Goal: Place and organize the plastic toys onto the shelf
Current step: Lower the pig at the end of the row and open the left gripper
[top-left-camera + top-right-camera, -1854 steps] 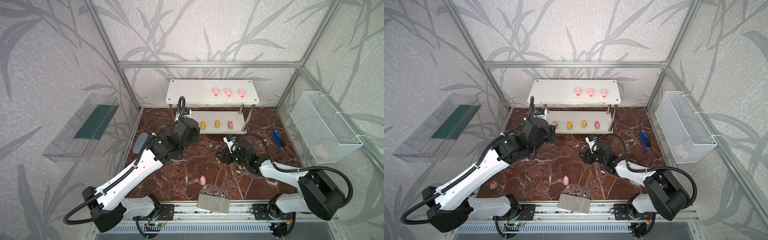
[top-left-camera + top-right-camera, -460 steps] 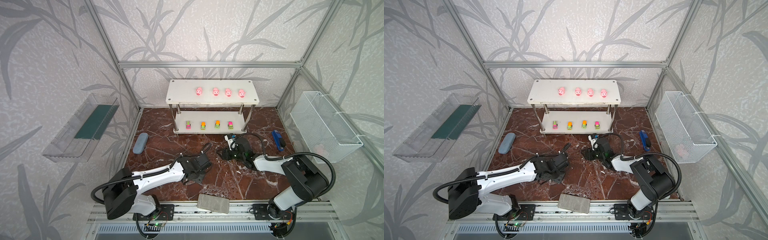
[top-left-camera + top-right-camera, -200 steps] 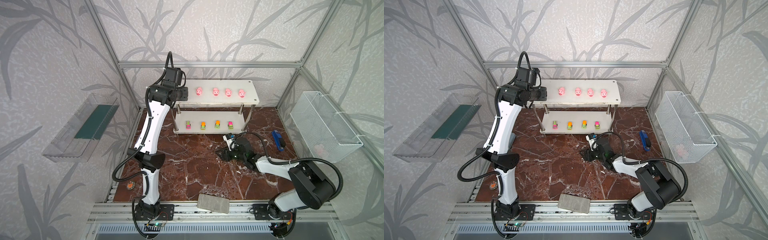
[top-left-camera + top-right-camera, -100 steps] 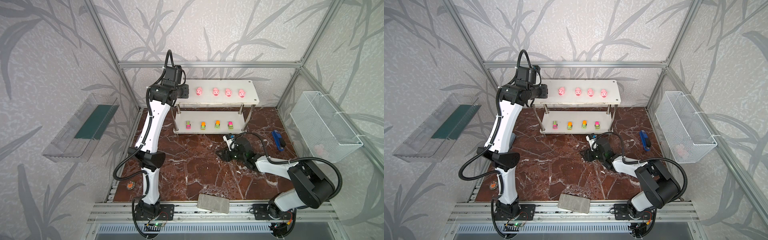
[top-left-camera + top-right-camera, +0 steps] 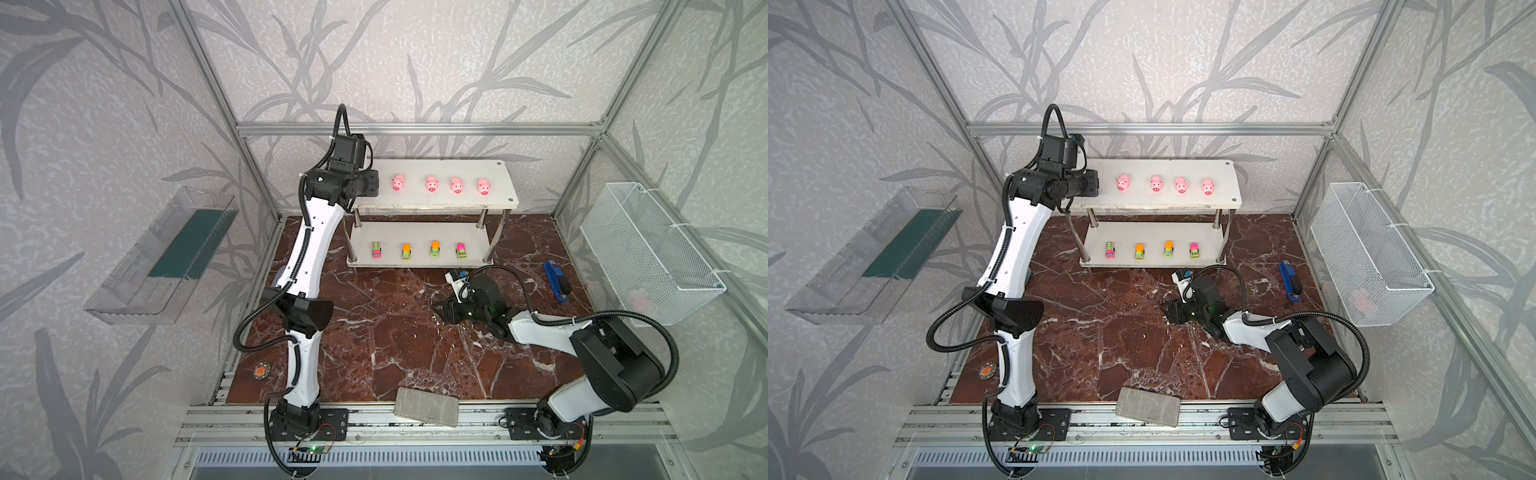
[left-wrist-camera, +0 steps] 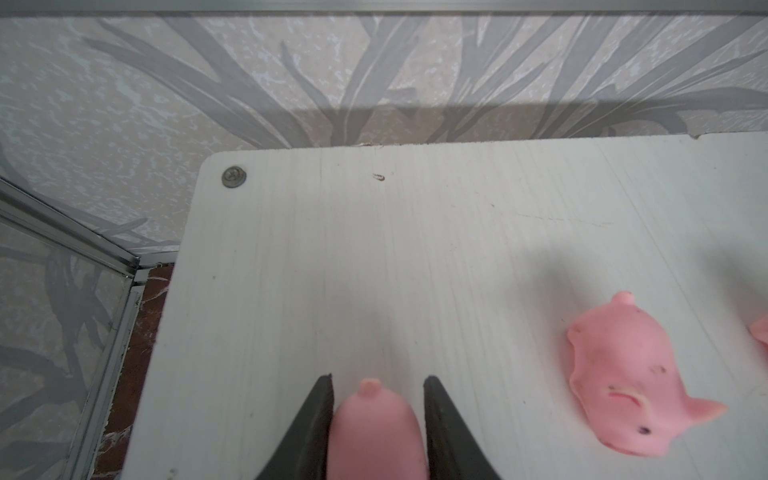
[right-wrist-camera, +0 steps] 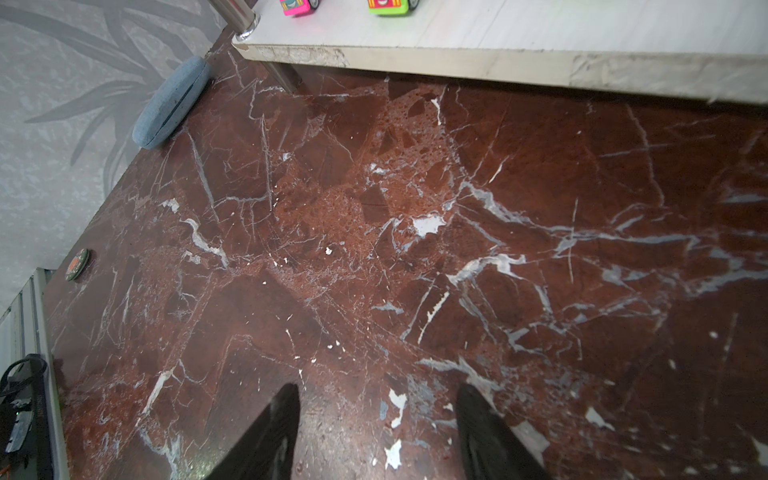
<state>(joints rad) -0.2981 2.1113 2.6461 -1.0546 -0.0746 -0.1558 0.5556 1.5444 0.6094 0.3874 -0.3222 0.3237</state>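
Pig sits pinched by its flanks in your left gripper, jaws nearly closed, at the left end of the shelf top board. It looks light and squashy, so squeeze gently. Beyond is the next pig; farther off, your right gripper hangs part-open and empty over the floor.

Shelf upper centre. Top board: row of four pigs, fifth pig at left end. Lower board: four trucks.
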